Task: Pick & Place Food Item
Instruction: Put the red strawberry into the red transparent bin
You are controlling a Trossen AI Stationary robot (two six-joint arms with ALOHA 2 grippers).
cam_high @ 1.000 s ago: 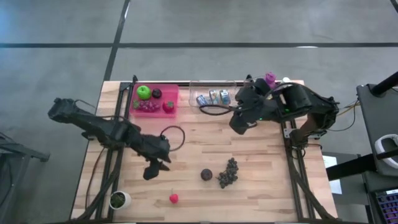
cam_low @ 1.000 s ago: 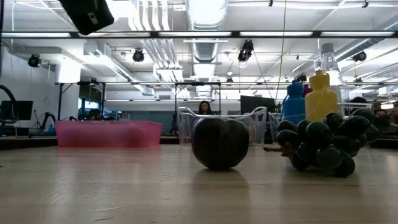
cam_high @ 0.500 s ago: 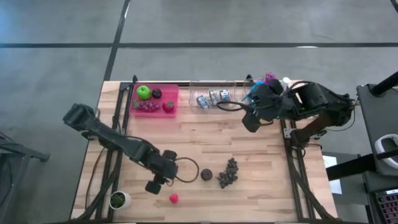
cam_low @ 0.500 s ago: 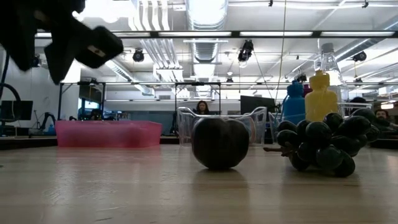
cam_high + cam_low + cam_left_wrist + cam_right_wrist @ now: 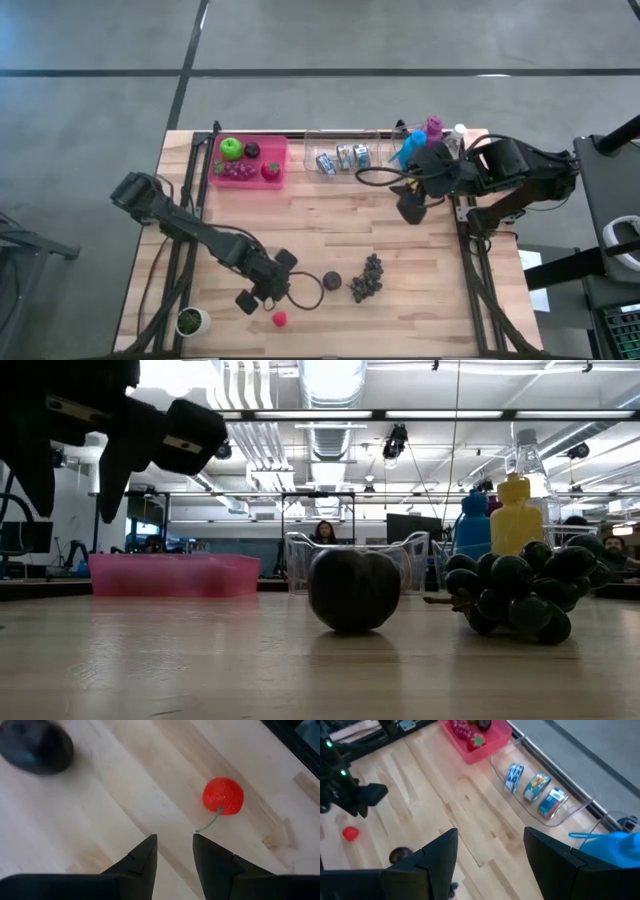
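Observation:
A small red cherry [image 5: 280, 319] with a green stem lies on the wooden table near its front edge; it also shows in the left wrist view [image 5: 223, 796]. My left gripper [image 5: 258, 298] hovers just behind it, tipped down. Its fingers [image 5: 175, 855] are open by a narrow gap, with nothing between them. A dark plum [image 5: 331, 281] and a bunch of dark grapes [image 5: 367, 277] rest on the table to the cherry's right. My right gripper [image 5: 412, 205] hangs high at the back right, open and empty [image 5: 490, 860].
A pink tray [image 5: 250, 160] with a green apple, grapes and a strawberry stands at the back left. Beside it is a clear tray [image 5: 345, 155] with cans. Bottles [image 5: 418, 140] stand at the back right. A small white pot [image 5: 190, 321] sits at the front left corner.
My left gripper has come down and toward the table's near edge, rolling its wrist, and now stands close beside the cherry. My right gripper has drifted toward the table's right edge. Plum, grapes and cherry have stayed put.

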